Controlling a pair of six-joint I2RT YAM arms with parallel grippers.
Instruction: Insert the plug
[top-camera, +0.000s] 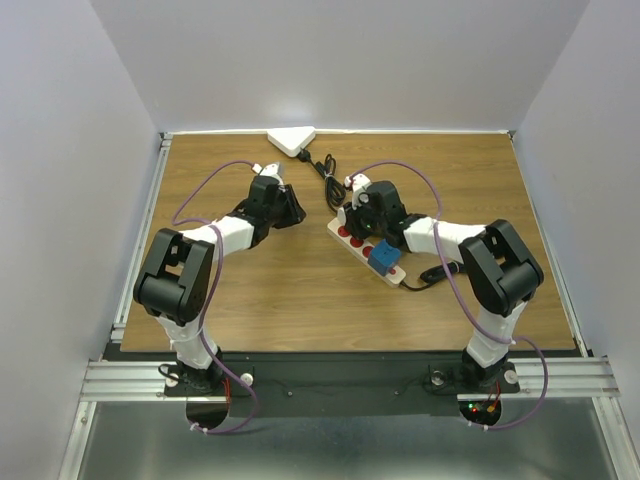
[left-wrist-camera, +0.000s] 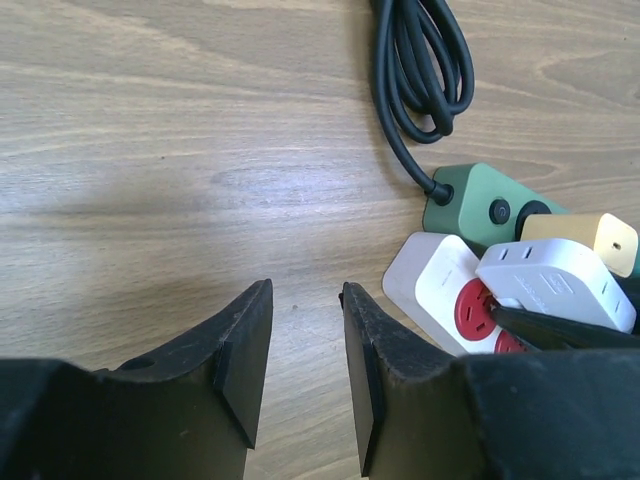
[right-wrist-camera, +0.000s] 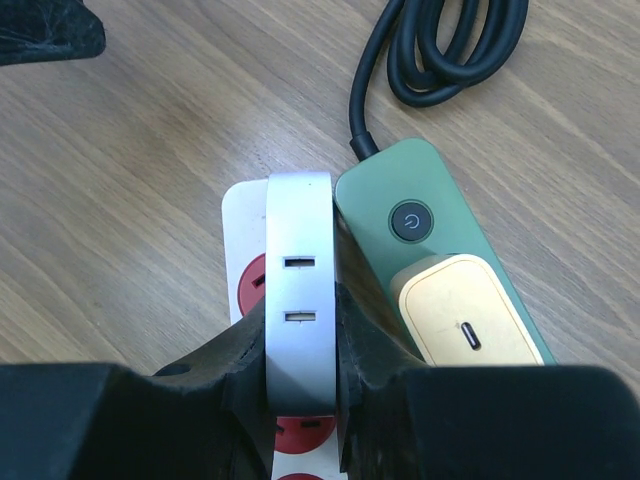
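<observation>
Right wrist view caught the right arm's fingers (right-wrist-camera: 235, 365) clamped on the flat sides of a white slab-shaped plastic plug (right-wrist-camera: 298, 260). Its two slots faced up, and it was poised over the red sockets at one end of a white plastic power strip (right-wrist-camera: 240, 205). Whether its prongs had entered a socket could not be told. Just beside lay a green plastic power strip (right-wrist-camera: 400, 175) carrying a pale yellow charger block (right-wrist-camera: 460, 320), its black rubber cord (right-wrist-camera: 357, 115) looped on the wood-grain tabletop (right-wrist-camera: 120, 200). The left arm's fingers (left-wrist-camera: 245, 350) stood apart and empty, low over bare wood near the white strip.
</observation>
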